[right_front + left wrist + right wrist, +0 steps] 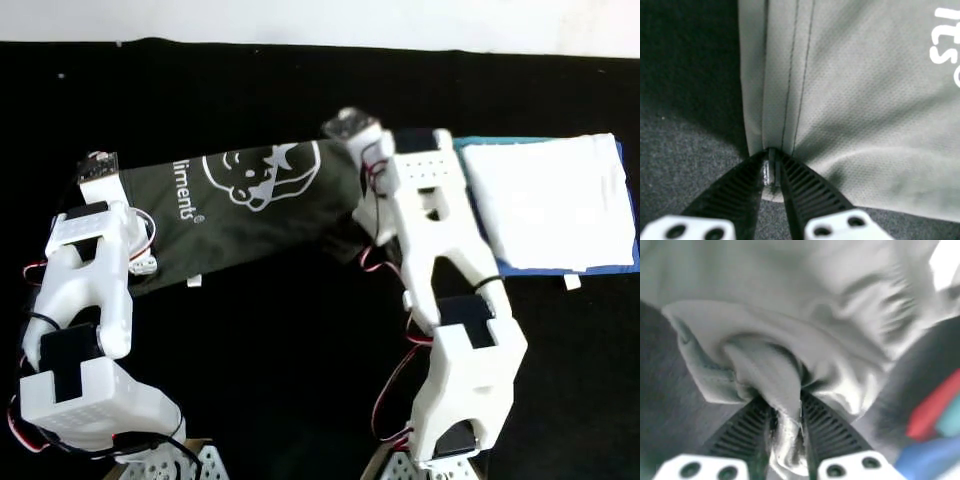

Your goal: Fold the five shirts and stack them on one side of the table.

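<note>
Between the ribbed fingers (pixel 805 192) of your left gripper (pixel 773 172) sits the stitched hem of the dark green shirt (pixel 865 100). The jaws are clamped tight on it, with only a sliver of folded edge showing between them. From that pinch the cloth spreads away in shallow creases, two lines of stitching run along the hem, and a bit of white print shows farther out on the fabric. Beside the hem you can see the black table cover (pixel 685 150).

Your right gripper (pixel 786 415) is likewise closed on cloth: it squeezes a bunched fold of the same shirt, and the fabric mounds up and wrinkles heavily just beyond the tips.

From above, the shirt lies stretched across the table between your two arms, the left gripper at one end and the right gripper at the other. It forms a long, slanted band with its white cartoon graphic and lettering facing up. Near the right arm its lower edge sags into a loose crumple, and a small white tag (pixel 195 281) sticks out from the near edge.

Just beside the right arm, on the right side of the table, a folded white shirt (pixel 545 195) rests on a folded blue shirt (pixel 560 268) — the blue peeks out along the stack's edges. The arm hides whether the green shirt touches that stack.
</note>
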You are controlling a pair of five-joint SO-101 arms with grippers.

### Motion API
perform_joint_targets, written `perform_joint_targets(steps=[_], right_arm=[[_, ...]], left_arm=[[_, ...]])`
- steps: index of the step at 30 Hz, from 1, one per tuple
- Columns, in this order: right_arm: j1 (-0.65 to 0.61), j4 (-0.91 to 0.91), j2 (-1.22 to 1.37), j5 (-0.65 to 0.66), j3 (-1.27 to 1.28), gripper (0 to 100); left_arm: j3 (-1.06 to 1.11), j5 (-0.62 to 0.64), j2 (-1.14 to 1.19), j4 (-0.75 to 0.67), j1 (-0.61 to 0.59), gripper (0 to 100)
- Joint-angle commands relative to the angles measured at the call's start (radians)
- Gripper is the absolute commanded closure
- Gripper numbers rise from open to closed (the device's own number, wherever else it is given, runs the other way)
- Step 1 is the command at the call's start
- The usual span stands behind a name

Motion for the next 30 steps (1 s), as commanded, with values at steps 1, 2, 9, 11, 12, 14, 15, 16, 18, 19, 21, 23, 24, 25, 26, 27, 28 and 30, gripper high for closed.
perform_joint_targets(steps=[1, 2, 9, 11, 12, 14, 15, 16, 18, 19, 21, 23, 24, 25, 26, 27, 28, 30], right_arm=[[0.024, -0.073, -0.015, 0.012, -0.117, 99.0], [0.024, -0.097, 0.018, 0.011, -0.14, 98.9], [0.022, -0.16, 0.332, -0.077, -0.456, 98.7], [0.022, -0.157, 0.424, -0.123, -0.595, 94.7], [0.022, -0.153, 0.47, -0.149, -0.664, 90.3], [0.022, -0.15, 0.549, -0.218, -0.785, 81.5], [0.022, -0.15, 0.582, -0.256, -0.84, 79.0], [0.025, -0.15, 0.613, -0.29, -0.891, 78.9], [0.028, -0.151, 0.668, -0.338, -0.983, 80.7], [0.028, -0.151, 0.688, -0.35, -1.017, 81.7], [0.028, -0.14, 0.714, -0.354, -1.075, 82.6], [0.028, -0.107, 0.719, -0.356, -1.129, 82.6], [0.028, -0.088, 0.719, -0.356, -1.161, 82.6], [0.027, -0.068, 0.719, -0.356, -1.196, 82.6], [0.027, -0.044, 0.719, -0.354, -1.23, 82.6], [0.027, -0.016, 0.719, -0.353, -1.253, 82.6], [0.025, 0.022, 0.719, -0.351, -1.276, 82.6], [0.012, 0.117, 0.719, -0.351, -1.313, 82.8]], left_arm=[[0.007, 0.008, 0.001, -0.021, -0.007, 99], [0.007, 0.008, 0.001, -0.021, -0.007, 99], [0.007, 0.008, 0.001, -0.021, -0.007, 99], [0.007, 0.008, 0.001, -0.021, -0.007, 99], [0.007, 0.008, 0.001, -0.021, -0.007, 99], [0.007, 0.008, 0.001, -0.021, -0.007, 99], [0.007, 0.008, 0.001, -0.021, -0.007, 99], [0.007, 0.008, 0.001, -0.021, -0.007, 99], [0.007, 0.008, 0.001, -0.021, -0.007, 99], [0.007, 0.008, 0.001, -0.021, -0.007, 99], [0.007, 0.008, 0.001, -0.021, -0.007, 99], [0.007, 0.008, 0.001, -0.021, -0.007, 99], [0.007, 0.008, 0.001, -0.021, -0.007, 99], [0.007, 0.008, 0.001, -0.021, -0.007, 99], [0.007, 0.008, 0.001, -0.021, -0.007, 99], [0.007, 0.008, 0.001, -0.021, -0.007, 99], [0.007, 0.008, 0.001, -0.021, -0.007, 99], [0.007, 0.008, 0.001, -0.021, -0.007, 99]])
